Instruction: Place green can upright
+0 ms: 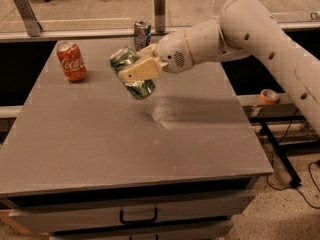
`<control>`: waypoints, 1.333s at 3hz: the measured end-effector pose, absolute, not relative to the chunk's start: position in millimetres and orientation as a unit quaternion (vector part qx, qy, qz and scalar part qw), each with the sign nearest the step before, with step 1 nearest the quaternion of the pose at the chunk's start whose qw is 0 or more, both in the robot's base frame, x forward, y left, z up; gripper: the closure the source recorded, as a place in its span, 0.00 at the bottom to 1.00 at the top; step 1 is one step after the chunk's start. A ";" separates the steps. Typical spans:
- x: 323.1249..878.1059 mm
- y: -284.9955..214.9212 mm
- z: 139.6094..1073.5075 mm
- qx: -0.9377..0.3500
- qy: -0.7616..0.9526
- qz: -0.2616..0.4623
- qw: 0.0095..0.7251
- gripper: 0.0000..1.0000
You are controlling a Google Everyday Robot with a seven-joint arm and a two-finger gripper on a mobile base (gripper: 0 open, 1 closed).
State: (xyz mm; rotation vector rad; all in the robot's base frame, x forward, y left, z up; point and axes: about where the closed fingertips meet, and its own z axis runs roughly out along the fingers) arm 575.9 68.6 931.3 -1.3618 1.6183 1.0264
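The green can, green leafy label with silver ends, is held in the air above the middle of the grey table, tilted with its top toward the upper left. My gripper is shut on it, cream fingers clamped across its side, the white arm reaching in from the right.
A red Coca-Cola can stands upright at the table's back left. A dented silver-and-blue can stands at the back edge behind the gripper. An orange tape roll lies on a ledge to the right. A drawer handle is below the front edge.
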 end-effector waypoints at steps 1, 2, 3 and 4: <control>578.4 33.1 930.2 -0.547 0.590 0.399 0.440 1.00; 579.6 11.9 925.2 -0.540 0.560 0.404 0.481 1.00; 576.5 -13.2 915.6 -0.494 0.545 0.427 0.526 0.75; 572.4 -29.2 906.9 -0.466 0.543 0.439 0.543 0.52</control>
